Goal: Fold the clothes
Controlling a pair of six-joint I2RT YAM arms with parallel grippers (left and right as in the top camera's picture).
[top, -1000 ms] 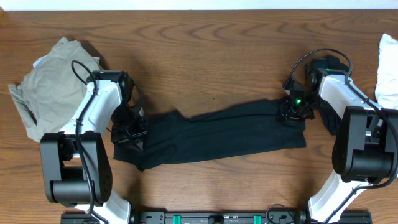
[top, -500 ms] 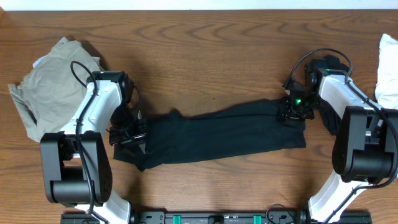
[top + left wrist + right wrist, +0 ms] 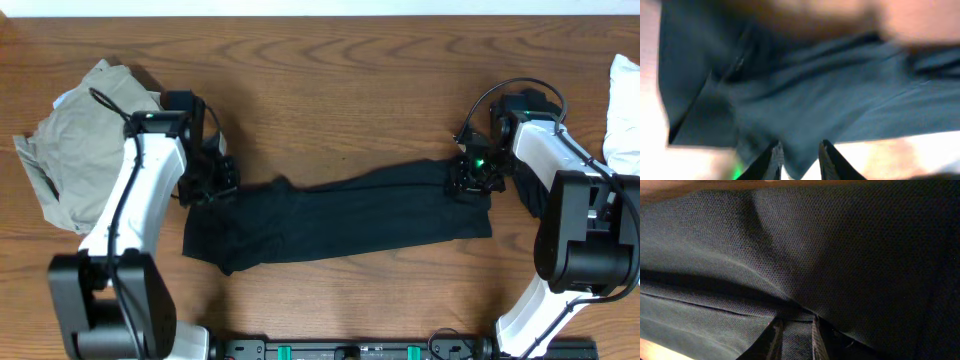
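A long black garment (image 3: 340, 215) lies stretched left to right across the middle of the table. My left gripper (image 3: 208, 188) is at its upper left corner. In the blurred left wrist view, a point of the black fabric (image 3: 815, 90) sits between the narrow-set fingers (image 3: 800, 157). My right gripper (image 3: 470, 182) is at the garment's upper right corner. In the right wrist view its fingers (image 3: 795, 340) are slightly open at a fold of the black fabric (image 3: 815, 245). A khaki-grey garment (image 3: 80, 150) lies crumpled at the far left.
A white cloth (image 3: 625, 110) lies at the right edge of the table. The wooden table (image 3: 330, 90) runs behind the black garment. The arm bases stand at the front edge.
My left gripper has moved toward the far side, from the garment's left end up to its upper left corner. The right gripper has stayed in place.
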